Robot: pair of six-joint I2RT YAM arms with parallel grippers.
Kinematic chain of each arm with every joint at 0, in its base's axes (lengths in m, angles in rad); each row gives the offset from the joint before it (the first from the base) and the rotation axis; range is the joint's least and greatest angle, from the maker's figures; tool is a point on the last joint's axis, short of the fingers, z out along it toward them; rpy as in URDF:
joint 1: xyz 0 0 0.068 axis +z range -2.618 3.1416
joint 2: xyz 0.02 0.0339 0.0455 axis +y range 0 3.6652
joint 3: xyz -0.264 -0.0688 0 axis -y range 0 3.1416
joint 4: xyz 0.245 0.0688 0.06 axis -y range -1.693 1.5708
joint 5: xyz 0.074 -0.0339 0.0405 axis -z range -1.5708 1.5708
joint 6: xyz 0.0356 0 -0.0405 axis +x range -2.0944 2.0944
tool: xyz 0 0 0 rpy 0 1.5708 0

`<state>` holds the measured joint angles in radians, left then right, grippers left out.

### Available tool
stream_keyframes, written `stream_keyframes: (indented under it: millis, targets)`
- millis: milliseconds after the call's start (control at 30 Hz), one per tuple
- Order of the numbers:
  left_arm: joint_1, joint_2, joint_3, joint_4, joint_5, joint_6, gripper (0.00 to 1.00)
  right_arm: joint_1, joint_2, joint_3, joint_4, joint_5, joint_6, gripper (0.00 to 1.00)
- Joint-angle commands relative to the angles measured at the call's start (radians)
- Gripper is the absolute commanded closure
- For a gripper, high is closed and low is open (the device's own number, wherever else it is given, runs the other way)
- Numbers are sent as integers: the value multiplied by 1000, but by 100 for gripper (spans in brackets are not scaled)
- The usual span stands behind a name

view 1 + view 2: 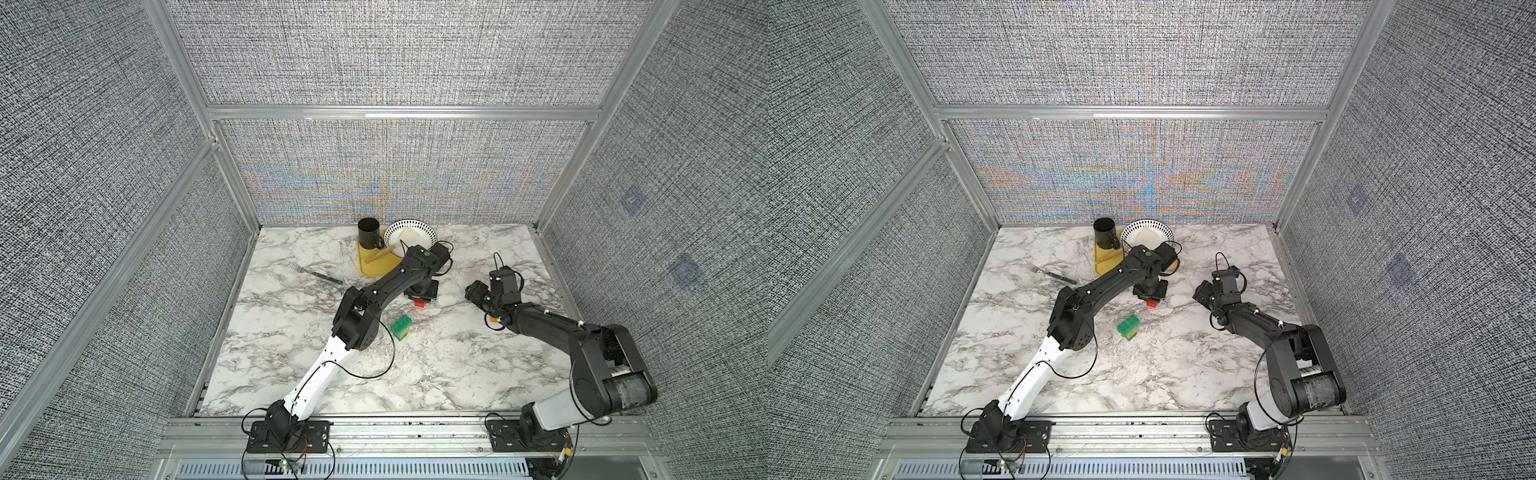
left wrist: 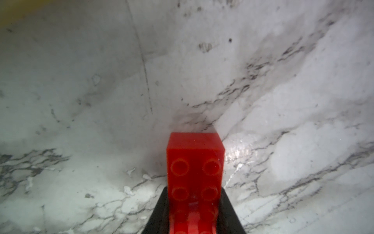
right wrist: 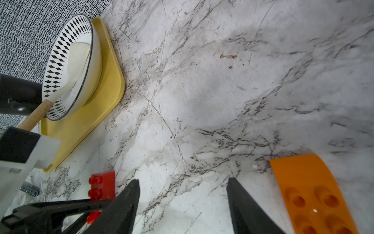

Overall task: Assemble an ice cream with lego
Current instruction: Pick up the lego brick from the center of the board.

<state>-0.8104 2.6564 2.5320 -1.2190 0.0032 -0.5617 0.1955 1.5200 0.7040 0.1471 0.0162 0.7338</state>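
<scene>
Nearest on the marble table (image 1: 436, 374), between the 2 arms, sits the partly built stack (image 1: 402, 326) (image 1: 1128, 327). It shows a dark green brick with its studs up and lime-green below it on the near side (whether a blue piece is under that is too small to tell). Neither arm touches it.

Just beyond it lies the red brick (image 1: 420, 304) (image 1: 1152, 304), poking out from under the left wrist in both top views. The left gripper (image 2: 194, 194) is clamped on it. In the left wrist view, 2 black fingers press its long sides, and 4 studs and the free end stick out ahead of them. I cannot tell whether the brick rests on the marble or is raised off it.

To the right, well apart from the stack, the right gripper (image 3: 183, 182) has its jaws spread with only marble between them. The orange brick (image 3: 309, 192) lies on the table just outside 1 finger, its curved side showing, and the gripper is not holding it.

Farther back, a fork (image 1: 318, 274) lies left of the left arm. At the back wall, a yellow tray (image 1: 372, 268) carries a black mug (image 1: 369, 235) and a patterned bowl (image 1: 428, 230). A spatula (image 1: 380, 254) has its pale blade in the bowl and its wooden handle sticking out over the tray.
</scene>
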Motion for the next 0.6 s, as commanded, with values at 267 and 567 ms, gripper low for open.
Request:
stream_keyframes:
  millis: [267, 567]
  targets:
    - [0, -291, -125, 39, 44, 326, 98, 20, -18, -27, 114, -95, -74, 30]
    - [-1, -753, -683, 33, 126, 590, 98, 118, 16, -18, 227, -207, -172, 22]
